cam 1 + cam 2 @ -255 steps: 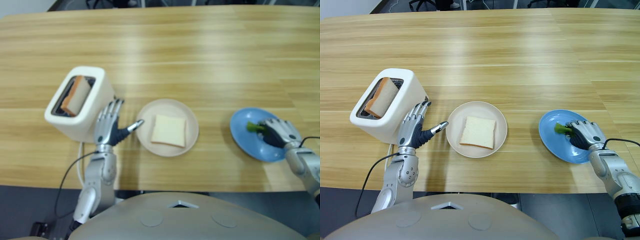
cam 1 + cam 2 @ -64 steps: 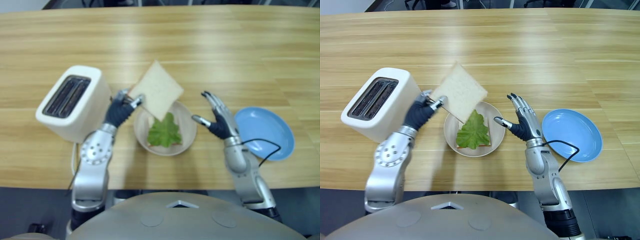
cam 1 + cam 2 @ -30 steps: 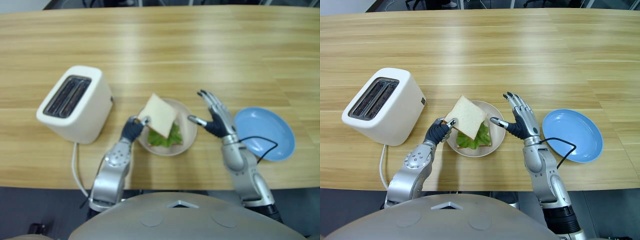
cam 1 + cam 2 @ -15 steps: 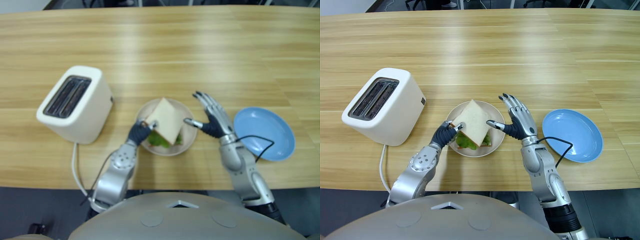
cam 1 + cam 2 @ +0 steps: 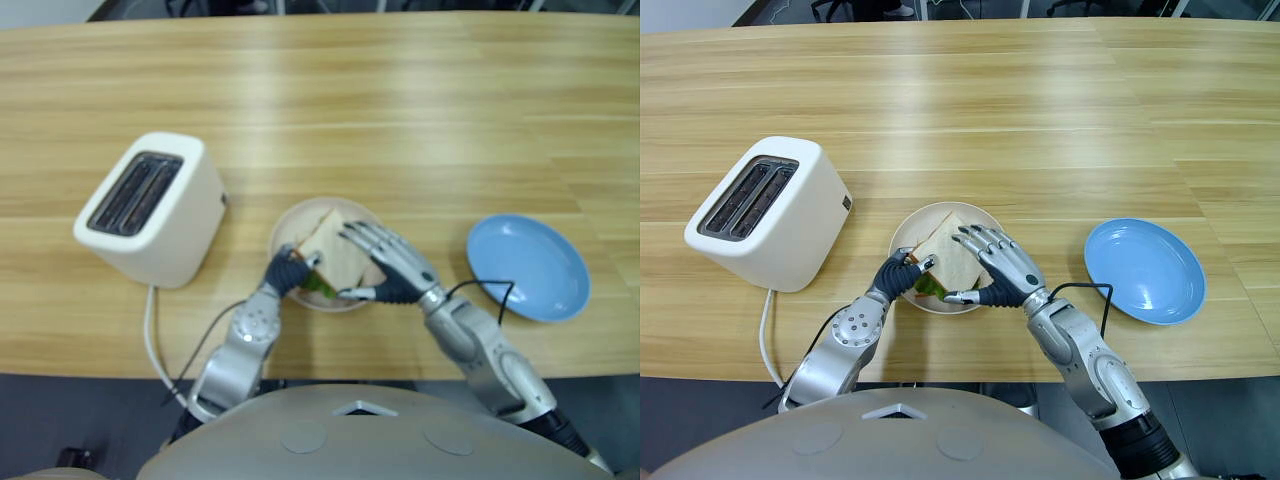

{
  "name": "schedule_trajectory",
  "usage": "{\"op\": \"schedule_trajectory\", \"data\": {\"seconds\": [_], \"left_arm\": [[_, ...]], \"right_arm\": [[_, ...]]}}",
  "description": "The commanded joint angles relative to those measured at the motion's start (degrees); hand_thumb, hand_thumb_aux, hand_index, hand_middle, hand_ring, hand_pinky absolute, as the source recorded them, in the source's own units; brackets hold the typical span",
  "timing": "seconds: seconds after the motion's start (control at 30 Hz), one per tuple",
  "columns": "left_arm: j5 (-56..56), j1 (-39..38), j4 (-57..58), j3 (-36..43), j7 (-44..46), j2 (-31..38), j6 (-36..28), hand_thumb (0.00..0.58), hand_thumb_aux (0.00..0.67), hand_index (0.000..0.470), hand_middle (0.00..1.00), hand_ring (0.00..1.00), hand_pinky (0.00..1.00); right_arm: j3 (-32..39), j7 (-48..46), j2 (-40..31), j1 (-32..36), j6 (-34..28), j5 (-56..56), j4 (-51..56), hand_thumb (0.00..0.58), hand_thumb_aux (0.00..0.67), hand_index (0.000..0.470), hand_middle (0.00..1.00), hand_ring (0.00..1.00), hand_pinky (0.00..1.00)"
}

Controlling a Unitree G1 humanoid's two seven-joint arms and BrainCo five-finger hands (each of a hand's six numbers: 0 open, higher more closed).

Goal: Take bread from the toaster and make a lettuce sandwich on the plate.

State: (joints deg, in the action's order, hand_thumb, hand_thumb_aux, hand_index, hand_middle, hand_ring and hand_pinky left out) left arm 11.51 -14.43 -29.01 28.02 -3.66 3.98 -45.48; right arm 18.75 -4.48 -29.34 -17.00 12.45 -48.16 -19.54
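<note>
The top slice of bread [image 5: 946, 250] lies tilted on the round plate [image 5: 908, 228], right between the two sets of fingers. A bit of green lettuce [image 5: 931, 287] peeks out from under its near edge, just past the fingertips of the left hand [image 5: 896, 277]. That hand's fingers [image 5: 908, 267] are curled and pinch the near left corner of the slice. The right hand [image 5: 1002, 270] comes in from the other side. Its fingers [image 5: 980, 241] are spread out flat over the top of the slice and hold nothing, and the thumb points along the near edge toward the lettuce. I cannot tell if these fingers press on the bread or just sit above it. The toaster [image 5: 762, 215] stands well off to the left of the left fingers, with its cord [image 5: 767, 340] trailing toward the near edge of the tabletop [image 5: 990, 120]. A blue plate [image 5: 1145, 270] sits to the right of the right fingers, apart from them.
</note>
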Motion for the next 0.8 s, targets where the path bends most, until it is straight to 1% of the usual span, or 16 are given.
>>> {"op": "schedule_trajectory", "data": {"seconds": [0.03, 0.2, 0.27, 0.77, 0.8], "left_arm": [[1.2, -1.5, 1.8, 3.0, -0.4, -0.8, -0.5, 0.58, 0.67, 0.46, 1.0, 1.0, 1.0], [1.5, -1.5, 1.9, 2.7, -0.7, -0.9, -0.4, 0.58, 0.67, 0.46, 1.0, 1.0, 1.0], [1.7, -1.7, 1.8, 2.7, -1.0, -1.0, -0.3, 0.58, 0.67, 0.46, 1.0, 1.0, 1.0], [2.3, -1.8, 2.5, 3.4, -0.3, -1.0, -0.3, 0.58, 0.67, 0.46, 1.0, 1.0, 1.0], [3.0, -1.4, 2.3, 4.0, -0.1, -0.4, -0.5, 0.568, 0.573, 0.393, 1.0, 1.0, 1.0]], "right_arm": [[1.1, -2.3, -1.5, -1.0, 1.6, -0.3, -1.0, 0.0, 0.0, 0.0, 0.0, 0.0, 0.0], [2.7, -4.3, -3.0, -2.9, 3.2, -0.6, -1.4, 0.0, 0.0, 0.0, 0.0, 0.0, 0.0], [3.2, -4.5, -3.3, -2.9, 3.9, -0.6, 0.3, 0.0, 0.0, 0.0, 0.0, 0.0, 0.0], [10.2, 0.1, -2.2, 5.0, 10.4, -3.9, 19.1, 0.0, 0.0, 0.0, 0.0, 0.0, 0.0], [10.3, 0.4, -2.3, 5.1, 10.6, -3.9, 19.7, 0.0, 0.0, 0.0, 0.0, 0.0, 0.0]]}}
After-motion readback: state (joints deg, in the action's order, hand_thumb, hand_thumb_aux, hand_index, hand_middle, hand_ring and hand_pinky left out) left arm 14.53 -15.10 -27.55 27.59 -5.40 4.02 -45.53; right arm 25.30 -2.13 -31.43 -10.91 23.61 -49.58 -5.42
